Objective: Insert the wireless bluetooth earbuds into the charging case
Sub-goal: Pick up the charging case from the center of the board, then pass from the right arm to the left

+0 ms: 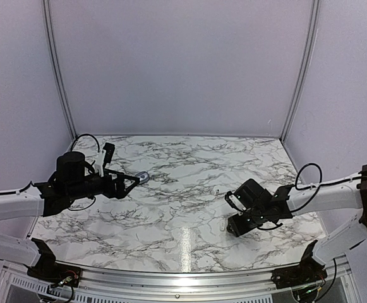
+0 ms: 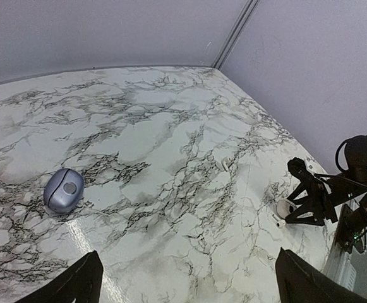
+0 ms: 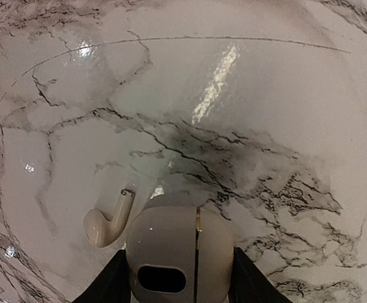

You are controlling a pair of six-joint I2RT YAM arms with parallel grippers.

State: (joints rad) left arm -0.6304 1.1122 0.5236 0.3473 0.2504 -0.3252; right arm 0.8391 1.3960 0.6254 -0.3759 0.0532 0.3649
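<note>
A lavender pebble-shaped object is lying on the marble, also visible from above (image 1: 143, 177). My left gripper (image 1: 121, 166) stands wide open well away from the case with nothing between its fingers (image 2: 85, 281). One whitish earbud (image 3: 104, 224) lies on the table beside my right gripper (image 3: 177, 278). The right jaws sit against both sides of the charging case, a pale rounded shell (image 3: 170, 243) with a seam and a dark oval slot. In the left wrist view that shell (image 2: 285, 207) shows between the right fingers, with the earbud (image 2: 276, 221) next to it. A second earbud (image 2: 225, 164) lies apart, mid-table.
The marble tabletop (image 1: 183, 189) is enclosed by pale walls at the back and sides, with metal corner posts (image 1: 297, 82). Cables loop near both arms. The table's near edge has a metal rail (image 1: 183, 271).
</note>
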